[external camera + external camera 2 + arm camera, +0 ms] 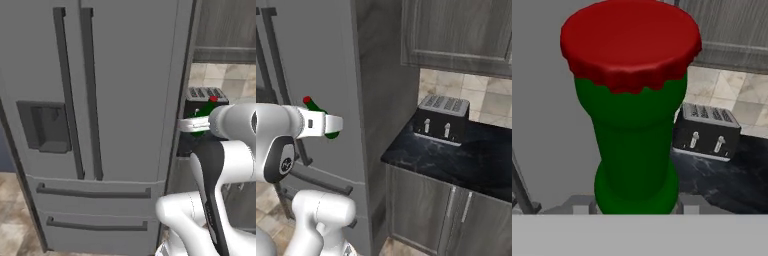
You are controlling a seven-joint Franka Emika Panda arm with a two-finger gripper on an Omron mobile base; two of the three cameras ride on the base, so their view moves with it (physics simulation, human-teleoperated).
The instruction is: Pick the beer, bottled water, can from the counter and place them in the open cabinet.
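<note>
while the arm is raised in front of the fridge, this is how the load sits:

held thing: the small dark green glass beer bottle with a red crown cap (632, 125) stands between the fingers (331, 125), its narrow neck and cap rising above them, its base out of sight below them.

fingers: clamped on the green bottle; in the right base view the white finger housing wraps the glass with the neck leaning a little off upright, and in the hand view grey pads sit on either side of the bottle's lower body.

why held so: a low grip on the wide body leaves the neck free and likely keeps the glass from pivoting during a carry.

place of bottle: lifted clear of the black marble-look tabletop (451, 155), which lies well apart, ahead of and below the fingers.

beyond the fingers: a black and silver toaster (442, 119) stands on that tabletop against the tiled wall; a grey wood-grain wall cabinet (461, 32) hangs above it, door looking closed.

beside the fingers: the tall grey french-door fridge (95, 100) is near, just behind the bottle.

stage, as a judgement: transport of the first item; the open cabinet's shelf is not made out here.

risk: the cap could clip the fridge side on a swing.
</note>
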